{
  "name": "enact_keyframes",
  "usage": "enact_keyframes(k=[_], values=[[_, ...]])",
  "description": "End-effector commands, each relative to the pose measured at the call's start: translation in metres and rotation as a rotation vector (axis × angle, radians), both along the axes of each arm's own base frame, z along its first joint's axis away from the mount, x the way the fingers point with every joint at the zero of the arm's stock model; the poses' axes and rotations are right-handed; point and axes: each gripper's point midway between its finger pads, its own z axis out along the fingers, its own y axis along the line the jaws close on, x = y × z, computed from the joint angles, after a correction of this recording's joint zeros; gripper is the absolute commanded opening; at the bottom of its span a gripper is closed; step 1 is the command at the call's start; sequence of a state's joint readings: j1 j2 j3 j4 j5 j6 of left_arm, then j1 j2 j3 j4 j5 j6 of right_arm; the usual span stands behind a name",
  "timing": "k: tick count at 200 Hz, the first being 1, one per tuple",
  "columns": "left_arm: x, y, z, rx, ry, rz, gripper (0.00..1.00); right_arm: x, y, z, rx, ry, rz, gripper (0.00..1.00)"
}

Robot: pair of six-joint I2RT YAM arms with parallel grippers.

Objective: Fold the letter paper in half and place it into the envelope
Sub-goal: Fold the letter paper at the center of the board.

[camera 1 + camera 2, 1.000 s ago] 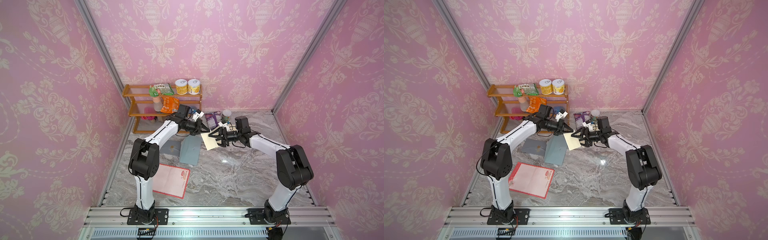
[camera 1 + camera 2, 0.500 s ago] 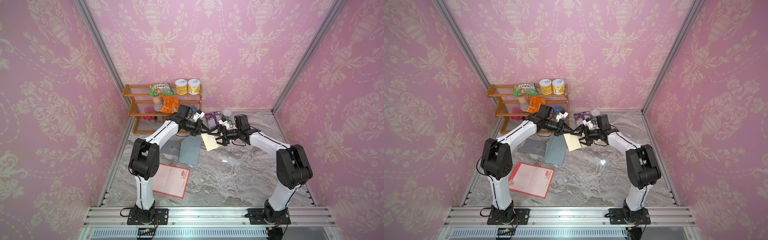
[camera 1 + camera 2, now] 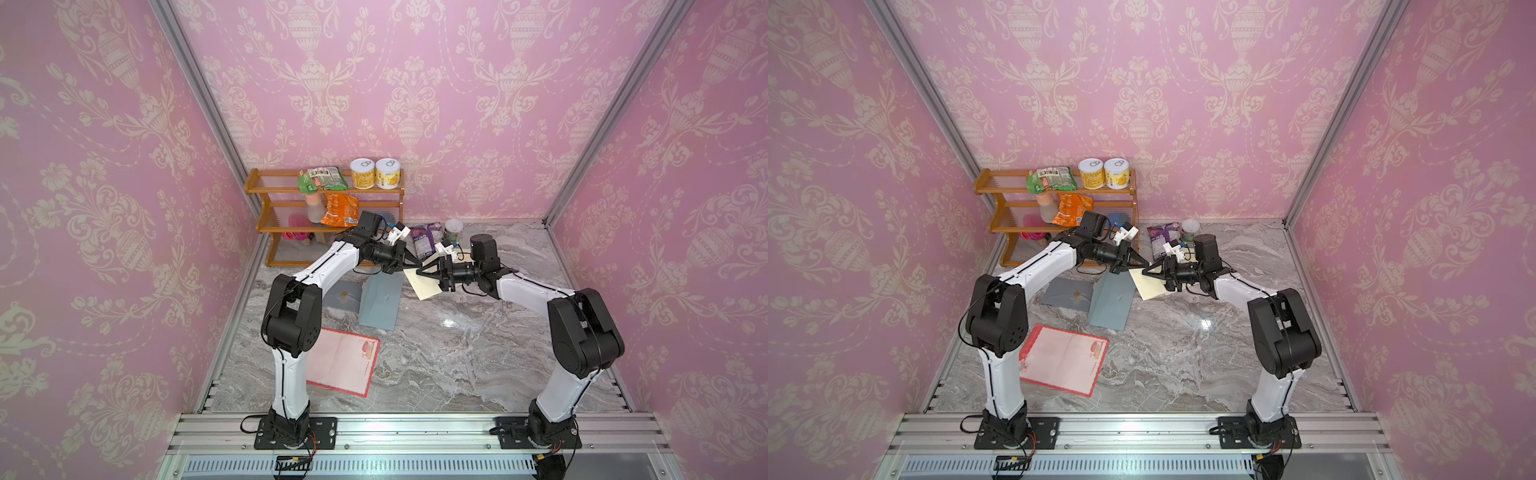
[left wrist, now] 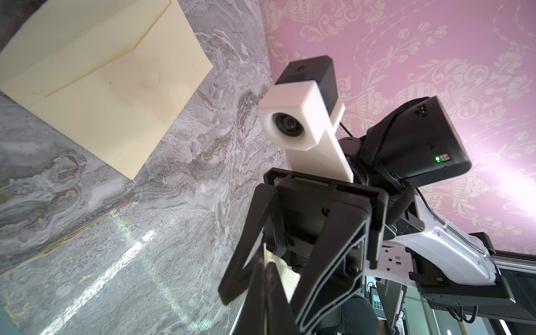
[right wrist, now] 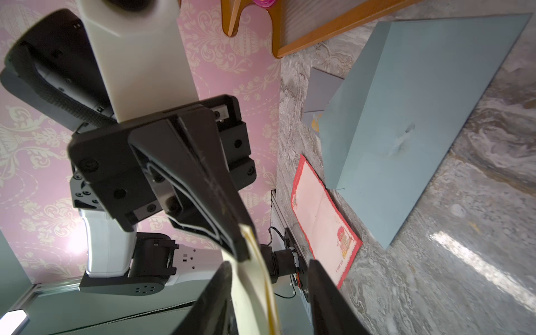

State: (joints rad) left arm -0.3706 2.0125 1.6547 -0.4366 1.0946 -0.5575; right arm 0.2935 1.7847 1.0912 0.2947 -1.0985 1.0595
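The pink letter paper (image 3: 340, 365) (image 3: 1063, 359) (image 5: 322, 220) with a red border lies flat at the front left, a crease down its middle and no gripper near it. A cream envelope (image 3: 424, 286) (image 3: 1150, 289) (image 5: 249, 290) hangs above the table's middle. My left gripper (image 3: 417, 266) (image 3: 1144, 265) (image 4: 266, 259) is shut on its upper corner. My right gripper (image 3: 420, 273) (image 3: 1145, 272) (image 5: 268, 264) faces it tip to tip. It is open, one finger on each side of the envelope's edge, with a gap on one side.
In the left wrist view a second cream envelope (image 4: 107, 78) lies flat on the marble. A blue-grey sheet (image 3: 380, 303) and a dark grey envelope (image 3: 343, 295) lie left of centre. A wooden shelf (image 3: 328, 216) with cans and snack bags stands at the back left, beside a purple bag (image 3: 428, 239) and a cup (image 3: 453, 228).
The right gripper's jaws spread wide, then narrowed around the envelope's edge by the left gripper's tip. The left arm holds still with the envelope.
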Motion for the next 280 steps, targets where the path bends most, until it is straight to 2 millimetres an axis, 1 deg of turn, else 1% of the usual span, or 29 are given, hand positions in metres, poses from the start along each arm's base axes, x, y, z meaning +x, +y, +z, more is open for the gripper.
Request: enact_keyframes(k=[1,15,30,35,40,42,51,58,64,79,83,85,97,107,121,131,151,171,190,217,231,249,258,280], values=[[0.002,-0.002,-0.001,-0.005,-0.006,-0.020,0.00,-0.003,0.008,0.002,0.051,0.000,0.039,0.34],[0.003,-0.002,-0.002,-0.004,-0.006,-0.019,0.00,-0.004,0.010,0.004,0.066,0.006,0.047,0.25],[0.004,-0.002,-0.003,-0.002,-0.004,-0.021,0.00,-0.005,0.011,0.001,0.067,0.014,0.044,0.17],[0.004,-0.003,-0.003,0.000,-0.005,-0.021,0.02,-0.006,0.012,0.001,0.067,0.018,0.043,0.14],[0.005,-0.002,-0.003,0.005,-0.008,-0.019,0.06,-0.006,0.012,0.000,0.068,0.019,0.045,0.10],[0.005,-0.002,-0.004,0.007,-0.009,-0.018,0.09,-0.006,0.012,0.000,0.068,0.019,0.045,0.08],[0.005,0.000,-0.005,0.021,-0.012,-0.013,0.28,-0.006,0.013,-0.001,0.066,0.023,0.045,0.00],[0.006,0.001,-0.006,0.035,-0.015,-0.007,0.48,-0.006,0.012,-0.002,0.061,0.023,0.038,0.00],[0.007,0.004,-0.008,0.061,-0.022,0.004,0.63,-0.005,0.011,-0.003,0.053,0.022,0.029,0.00],[0.009,0.018,-0.018,0.171,-0.047,0.051,0.92,-0.004,0.006,-0.008,0.017,0.027,0.005,0.00],[0.010,0.023,-0.021,0.200,-0.056,0.066,0.98,-0.004,0.006,-0.009,0.006,0.025,0.001,0.00],[0.011,0.025,-0.022,0.215,-0.061,0.076,0.99,-0.004,0.006,-0.009,0.002,0.025,-0.001,0.00],[0.014,0.042,-0.030,0.297,-0.078,0.134,0.99,-0.005,0.003,-0.013,-0.043,0.023,-0.017,0.00],[0.019,0.059,-0.036,0.383,-0.098,0.196,0.99,-0.006,-0.002,-0.022,-0.112,0.031,-0.037,0.00],[0.019,0.084,-0.044,0.501,-0.121,0.270,0.99,-0.008,-0.011,-0.030,-0.212,0.023,-0.053,0.00],[0.019,0.101,-0.047,0.588,-0.139,0.320,0.99,-0.009,-0.014,-0.031,-0.245,0.019,-0.061,0.00],[0.013,0.135,-0.055,0.762,-0.156,0.396,0.99,-0.010,-0.020,-0.035,-0.291,0.041,-0.082,0.00],[0.005,0.165,-0.063,0.914,-0.160,0.439,0.99,-0.011,-0.022,-0.034,-0.298,0.051,-0.101,0.00],[-0.004,0.180,-0.072,0.995,-0.156,0.435,0.99,-0.011,-0.022,-0.032,-0.299,0.056,-0.107,0.00],[-0.011,0.187,-0.085,1.038,-0.143,0.414,0.99,-0.010,-0.023,-0.030,-0.304,0.057,-0.110,0.00],[-0.013,0.185,-0.088,1.028,-0.142,0.409,0.99,-0.009,-0.023,-0.031,-0.310,0.064,-0.115,0.00],[-0.012,0.171,-0.083,0.945,-0.152,0.407,0.99,-0.008,-0.023,-0.031,-0.307,0.078,-0.124,0.00],[-0.011,0.163,-0.079,0.892,-0.156,0.413,0.99,-0.007,-0.021,-0.027,-0.292,0.081,-0.129,0.00],[-0.010,0.128,-0.064,0.692,-0.132,0.436,0.99,0.000,-0.018,-0.019,-0.240,0.088,-0.156,0.00]])
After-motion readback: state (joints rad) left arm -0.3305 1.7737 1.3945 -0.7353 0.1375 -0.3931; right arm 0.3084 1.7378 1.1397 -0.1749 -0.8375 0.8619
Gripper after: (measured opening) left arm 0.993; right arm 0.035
